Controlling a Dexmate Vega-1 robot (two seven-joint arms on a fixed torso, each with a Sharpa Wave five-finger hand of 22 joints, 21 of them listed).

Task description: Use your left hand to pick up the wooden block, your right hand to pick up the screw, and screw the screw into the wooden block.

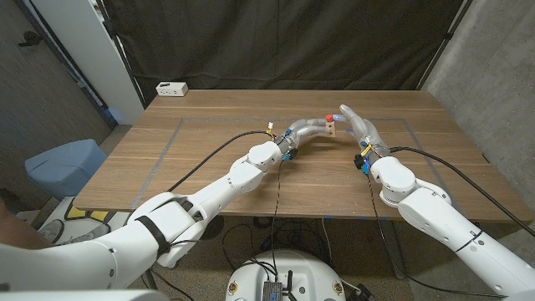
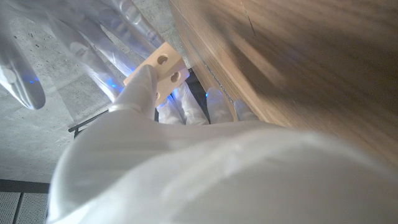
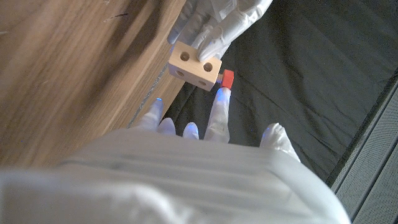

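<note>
L hand [image 1: 311,127] is seen gripping the wooden block [image 3: 196,65], raised above the tabletop [image 1: 217,159]. R hand [image 1: 355,124] is held at the block; the red-headed screw [image 3: 227,78] is touched by a fingertip, grip not confirmed. Step judged: insertion/threading. Next: screw axis to be aligned w/ hole, then rotated.

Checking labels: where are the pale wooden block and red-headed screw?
pale wooden block [image 3: 195,67], right wrist view, face with two holes
red-headed screw [image 3: 227,78], right wrist view, red head beside block

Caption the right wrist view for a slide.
Left hand holds the wooden block above the table edge while a right hand finger touches the red screw at its side.
</note>
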